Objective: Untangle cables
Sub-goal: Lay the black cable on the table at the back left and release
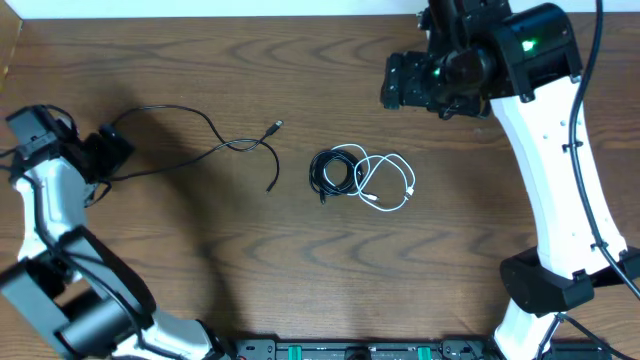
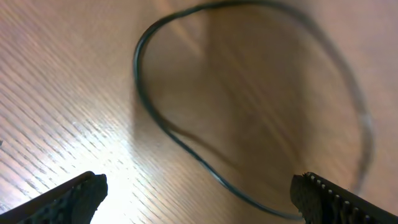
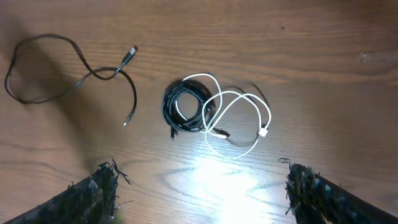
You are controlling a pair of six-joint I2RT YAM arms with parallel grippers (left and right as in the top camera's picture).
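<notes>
One long black cable (image 1: pixel 225 147) lies spread out on the left of the table, its plug end (image 1: pixel 277 126) pointing toward the middle. A coiled black cable (image 1: pixel 330 172) and a looped white cable (image 1: pixel 388 182) lie overlapping in the middle. My left gripper (image 1: pixel 118 150) is low over the spread cable's left end and stands open. In the left wrist view that cable's loop (image 2: pixel 180 140) runs between the wide-apart fingers (image 2: pixel 84 194). My right gripper (image 1: pixel 402 82) hangs high behind the coil, open and empty. The right wrist view shows the coil (image 3: pixel 186 106) and the white cable (image 3: pixel 239 121) below it.
Bare wooden tabletop (image 1: pixel 430 270) surrounds the cables. The right arm's white base (image 1: pixel 555 250) stands at the right front and the left arm's links (image 1: pixel 60 270) at the left front. A black rail (image 1: pixel 350 350) runs along the near edge.
</notes>
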